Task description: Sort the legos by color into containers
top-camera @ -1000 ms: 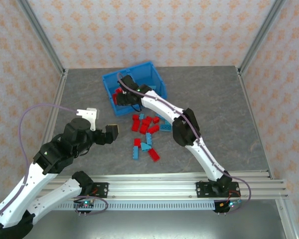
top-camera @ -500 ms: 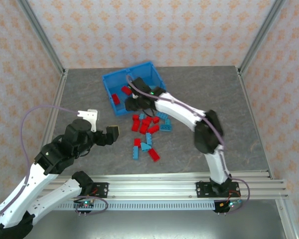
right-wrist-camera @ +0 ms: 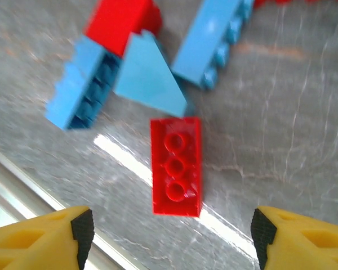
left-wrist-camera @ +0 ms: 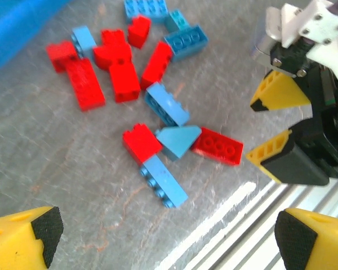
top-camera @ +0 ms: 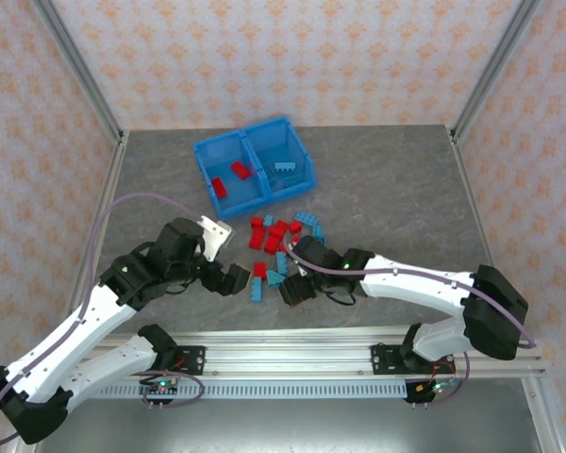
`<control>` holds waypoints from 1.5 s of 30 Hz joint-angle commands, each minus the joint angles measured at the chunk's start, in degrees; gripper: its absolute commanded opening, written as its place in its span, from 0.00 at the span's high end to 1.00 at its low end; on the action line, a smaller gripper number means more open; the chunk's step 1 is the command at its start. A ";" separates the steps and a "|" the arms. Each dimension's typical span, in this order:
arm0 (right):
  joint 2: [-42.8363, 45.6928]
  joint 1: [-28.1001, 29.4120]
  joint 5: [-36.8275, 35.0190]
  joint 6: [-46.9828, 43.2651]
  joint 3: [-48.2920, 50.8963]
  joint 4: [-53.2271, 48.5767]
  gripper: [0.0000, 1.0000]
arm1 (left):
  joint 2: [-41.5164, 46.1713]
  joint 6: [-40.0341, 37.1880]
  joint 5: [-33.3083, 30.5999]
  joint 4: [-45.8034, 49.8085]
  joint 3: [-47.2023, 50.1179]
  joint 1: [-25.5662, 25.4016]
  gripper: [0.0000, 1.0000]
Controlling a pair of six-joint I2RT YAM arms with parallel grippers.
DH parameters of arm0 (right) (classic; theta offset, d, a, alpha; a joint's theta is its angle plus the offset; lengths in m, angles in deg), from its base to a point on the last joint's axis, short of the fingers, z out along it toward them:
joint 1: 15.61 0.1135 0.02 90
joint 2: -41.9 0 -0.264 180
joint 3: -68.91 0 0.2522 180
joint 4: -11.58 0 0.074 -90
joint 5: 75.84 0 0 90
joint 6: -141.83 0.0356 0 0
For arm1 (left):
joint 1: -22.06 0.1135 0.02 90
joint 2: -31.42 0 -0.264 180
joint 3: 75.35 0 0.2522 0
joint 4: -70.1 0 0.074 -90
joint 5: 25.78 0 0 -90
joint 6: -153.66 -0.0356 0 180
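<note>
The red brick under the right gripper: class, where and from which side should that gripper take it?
Pinch the red brick across its long sides, from above: it lies flat, studs down, those sides free, its far end close to a light blue slope piece. The open right gripper straddles it.

The left arm point(top-camera: 85, 316) and the right arm point(top-camera: 410, 281) look the same: white tubes with fat black joints. A thin purple cable point(top-camera: 137, 196) runs along each one. The fingers point(right-wrist-camera: 39, 233) are yellow wedges with black tips. Behind them sits a white plate point(left-wrist-camera: 321, 22) with small round screws.
</note>
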 commanded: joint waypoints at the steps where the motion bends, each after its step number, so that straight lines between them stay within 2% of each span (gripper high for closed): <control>1: -2.94 0.32 0.02 0.45 0.59 5.36 0.24 | -0.47 -4.09 3.63 -1.60 1.24 0.07 0.00; 7: -10.62 0.94 0.10 -0.49 0.33 10.50 0.27 | -0.28 -3.87 3.78 -2.25 2.32 0.02 0.00; 11: -14.71 1.07 -1.27 -1.00 -1.46 9.87 0.39 | -0.19 -3.54 2.22 -2.51 2.64 0.07 0.00; 14: -16.21 1.87 -5.21 -1.03 -1.92 8.39 0.50 | -0.19 -3.35 1.40 -2.43 2.63 0.11 0.00; 17: -16.71 2.61 -9.06 -1.25 -1.92 6.68 0.56 | -0.06 -2.99 0.39 -2.36 2.63 0.13 0.00; 22: -10.80 2.77 -11.12 0.73 -2.27 5.75 0.64 | 0.71 -3.25 -0.05 -2.36 2.65 0.11 0.00; 26: -1.97 1.68 -10.77 2.93 -5.95 7.39 0.64 | 3.46 -3.28 -1.94 -2.85 2.74 0.09 0.00; 30: 0.13 -1.71 -7.52 3.19 -11.15 12.24 0.65 | 6.74 -2.44 -6.31 -3.72 2.91 0.18 0.00; 33: -3.54 -4.29 -4.95 2.62 -16.96 16.10 0.65 | 9.35 -0.91 -13.09 -3.68 2.96 0.45 0.00; 37: -13.43 -6.73 -4.58 1.48 -28.09 18.16 0.65 | 13.75 2.36 -23.98 -3.06 3.53 0.66 0.00; 40: -22.96 -7.59 -7.22 -0.88 -36.95 17.88 0.65 | 15.64 3.03 -26.87 -2.32 3.96 0.64 0.00; 45: -39.70 -10.46 -6.70 -1.39 -52.69 16.65 0.66 | 15.98 2.57 -28.61 -1.86 3.71 0.73 0.00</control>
